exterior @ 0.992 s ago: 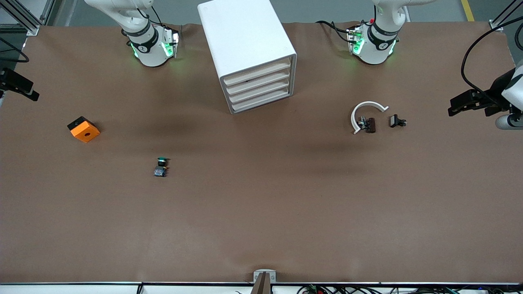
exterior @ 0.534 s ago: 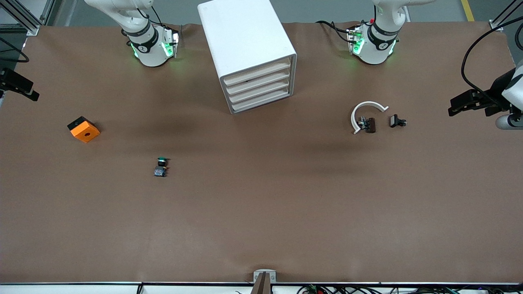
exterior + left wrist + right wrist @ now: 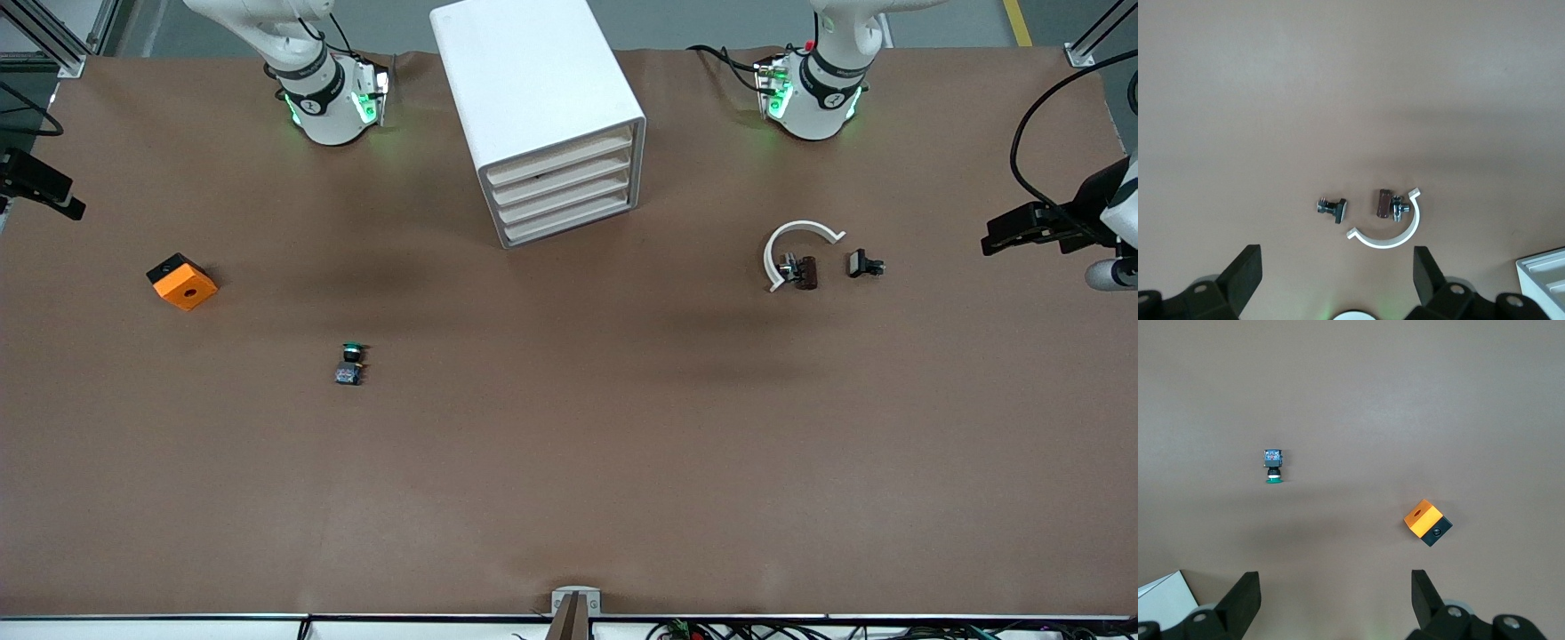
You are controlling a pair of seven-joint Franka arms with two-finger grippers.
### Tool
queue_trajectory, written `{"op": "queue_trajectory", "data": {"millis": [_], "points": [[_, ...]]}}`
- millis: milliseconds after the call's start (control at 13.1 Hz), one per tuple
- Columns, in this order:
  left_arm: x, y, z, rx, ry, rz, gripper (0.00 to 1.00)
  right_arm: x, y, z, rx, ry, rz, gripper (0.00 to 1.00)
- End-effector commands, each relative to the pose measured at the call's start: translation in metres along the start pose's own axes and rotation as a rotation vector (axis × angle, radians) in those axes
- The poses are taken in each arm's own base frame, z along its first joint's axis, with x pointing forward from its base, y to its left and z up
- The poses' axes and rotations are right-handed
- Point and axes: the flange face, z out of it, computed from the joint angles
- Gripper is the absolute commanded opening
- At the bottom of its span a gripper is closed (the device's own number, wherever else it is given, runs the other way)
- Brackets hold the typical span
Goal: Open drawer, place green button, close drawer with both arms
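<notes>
both end effectors, left (image 3: 1331, 280) and right (image 3: 1331, 597), hang spread wide above the table (image 3: 569, 462); button (image 3: 350, 364) lies loose, drawer (image 3: 562, 184) closed.

Even overhead light falls on the brown bench (image 3: 569, 462), bright without glare. Soft, wide shadows lie as dark smudges nearer the front camera than the white cabinet (image 3: 540, 116), whose top glows almost featureless. Green lamps shine at both arm bases. In the wrist views, small parts cast short faint shadows and look slightly soft; a dim band crosses the surface.
</notes>
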Motion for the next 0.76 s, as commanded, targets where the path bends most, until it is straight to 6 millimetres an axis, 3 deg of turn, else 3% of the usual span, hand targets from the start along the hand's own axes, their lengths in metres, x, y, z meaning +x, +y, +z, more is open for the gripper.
{"op": "queue_trajectory", "data": {"millis": [0,305,534,687], "points": [[0.025,0.000,0.049,0.015,-0.093,0.015,1.00,-0.008,0.001,-0.002,0.002,0.004,0.012,1.00],[0.063,0.013,0.120,0.006,-0.084,-0.059,1.00,-0.008,0.001,-0.003,0.002,0.007,0.012,1.00],[0.084,0.047,0.167,0.010,-0.111,-0.128,1.00,-0.008,0.001,-0.002,0.002,0.005,0.014,1.00],[0.094,0.088,0.199,0.030,-0.119,-0.214,1.00,-0.008,0.001,-0.003,0.001,0.008,0.012,1.00]]}}
